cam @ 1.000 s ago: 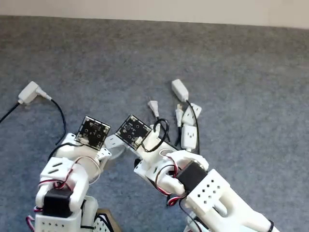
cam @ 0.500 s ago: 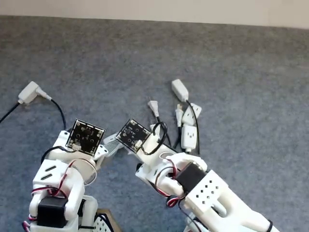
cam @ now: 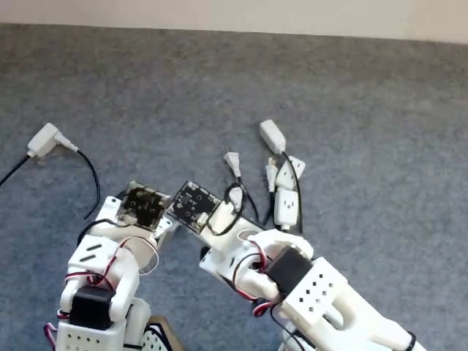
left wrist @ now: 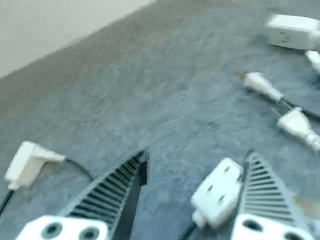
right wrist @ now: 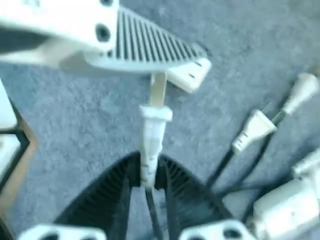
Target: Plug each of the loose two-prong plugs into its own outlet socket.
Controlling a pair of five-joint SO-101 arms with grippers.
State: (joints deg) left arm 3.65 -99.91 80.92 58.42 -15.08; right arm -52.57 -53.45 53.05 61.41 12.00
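A white two-prong plug (right wrist: pixel 150 142) is clamped in the closed right gripper (right wrist: pixel 147 161), prongs pointing at a white outlet socket (right wrist: pixel 189 75) just ahead, not yet inserted. That socket lies on the grey carpeted table (cam: pixel 146 80) between the spread-apart fingers of the left gripper (left wrist: pixel 197 154), close against one finger. Other loose plugs (cam: pixel 232 162) and spare sockets (cam: pixel 287 208) lie nearby; a corded plug (cam: pixel 45 139) sits well apart
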